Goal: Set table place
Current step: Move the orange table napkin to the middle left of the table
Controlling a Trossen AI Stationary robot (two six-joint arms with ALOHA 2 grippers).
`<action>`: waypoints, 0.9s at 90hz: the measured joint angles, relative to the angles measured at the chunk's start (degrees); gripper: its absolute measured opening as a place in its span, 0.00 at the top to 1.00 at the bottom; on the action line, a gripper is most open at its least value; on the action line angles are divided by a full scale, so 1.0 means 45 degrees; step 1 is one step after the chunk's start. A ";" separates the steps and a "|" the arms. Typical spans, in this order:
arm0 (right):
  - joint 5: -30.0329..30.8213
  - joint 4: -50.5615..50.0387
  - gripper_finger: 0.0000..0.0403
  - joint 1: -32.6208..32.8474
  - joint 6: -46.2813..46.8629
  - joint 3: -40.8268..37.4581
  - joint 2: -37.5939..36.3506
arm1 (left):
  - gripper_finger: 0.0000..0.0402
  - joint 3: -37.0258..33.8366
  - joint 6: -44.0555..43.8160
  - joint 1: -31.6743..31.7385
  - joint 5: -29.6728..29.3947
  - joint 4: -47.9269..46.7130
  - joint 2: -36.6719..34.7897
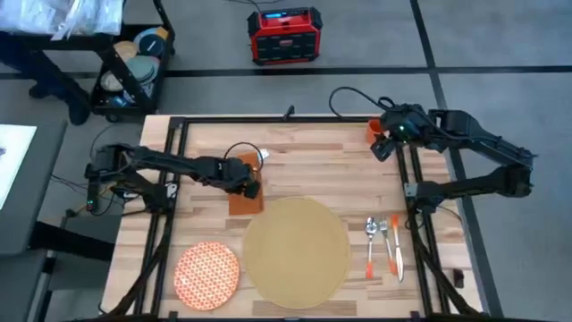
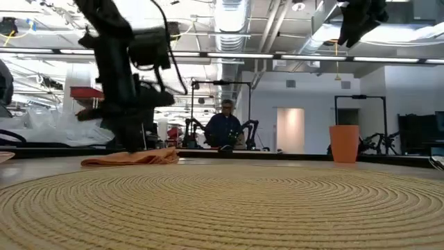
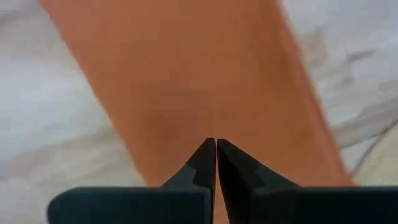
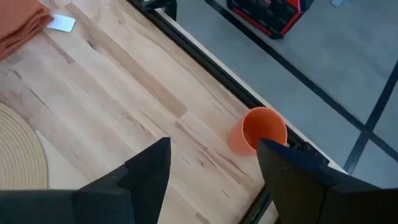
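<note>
The rust-orange napkin [image 1: 241, 199] lies flat on the light-wood table [image 1: 322, 165], just beyond the round woven placemat [image 1: 297, 250]. My left gripper [image 3: 216, 144] is down on the napkin, shut. The orange-patterned plate [image 1: 207, 273] rests on the table left of the placemat, and the orange-handled cutlery [image 1: 384, 246] lies to its right. The small orange cup [image 4: 258, 130] stands upright at the table's far right corner. My right gripper [image 4: 211, 168] hovers open above and just near of the cup, apart from it. My left gripper meets the napkin's middle part [image 3: 205, 118] from above, fingers pointing down, with the two fingertips closed together on the cloth. One layer or several, I cannot tell. The napkin lies on the table [image 2: 132, 160], slack, not lifted.
A small white tag [image 4: 62, 23] lies beside the napkin's far end. Black frame bars [image 1: 179, 134] run along the table's far, left and right sides. Bare wood lies between the napkin and the cup. A red case [image 1: 284, 36] and a cart [image 1: 134, 72] stand beyond the table.
</note>
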 joint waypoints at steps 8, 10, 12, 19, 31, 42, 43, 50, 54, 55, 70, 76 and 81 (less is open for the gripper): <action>0.0000 0.0038 0.43 0.0000 0.0000 0.0000 0.0003 | 1.00 -0.0581 -0.0244 0.0010 0.0456 0.1205 -0.0068; 0.0000 0.0079 0.43 0.0000 0.0000 0.0000 0.0000 | 1.00 -0.0657 -0.0399 0.0007 0.0526 0.1214 -0.0077; 0.0000 0.0123 0.43 0.0000 0.0000 0.0000 0.0000 | 1.00 -0.0724 -0.0546 -0.0006 0.0602 0.1196 -0.0096; 0.0000 0.0214 0.43 0.0000 0.0000 0.0000 0.0000 | 1.00 -0.0838 -0.0849 -0.0213 0.0960 0.0313 -0.0106; 0.0000 0.0257 0.43 0.0000 -0.0005 0.0000 0.0001 | 1.00 -0.0863 -0.0996 -0.0907 0.1670 -0.0898 -0.0213; 0.0000 0.0253 0.43 0.0000 0.0000 0.0000 0.0005 | 1.00 -0.0866 -0.1614 -0.1719 0.1760 -0.1897 -0.0361; 0.0000 0.0253 0.43 0.0000 0.0000 0.0000 0.0005 | 1.00 -0.0869 -0.1699 -0.1784 0.1773 -0.1996 -0.0368; 0.0000 0.0253 0.43 0.0000 0.0000 0.0000 0.0000 | 1.00 -0.0883 -0.2261 -0.2276 0.1763 -0.2406 -0.0391; 0.0000 0.0253 0.43 0.0000 0.0000 0.0000 0.0005 | 1.00 -0.0891 -0.2572 -0.2580 0.1744 -0.2494 -0.0476; -0.0003 0.0250 0.43 0.0000 -0.0003 0.0000 0.0005 | 1.00 -0.0899 -0.2649 -0.2665 0.1736 -0.2502 -0.0484; -0.0004 0.0248 0.43 0.0000 -0.0005 0.0000 0.0005 | 1.00 -0.0917 -0.3900 -0.3820 0.1925 -0.2604 -0.0517; 0.0000 0.0248 0.43 0.0000 -0.0005 0.0000 0.0003 | 1.00 -0.0917 -0.4297 -0.4228 0.2044 -0.2717 -0.0519; -0.0004 0.0248 0.43 0.0002 -0.0007 0.0000 0.0000 | 1.00 -0.0912 -0.4681 -0.4538 0.2049 -0.2833 -0.0519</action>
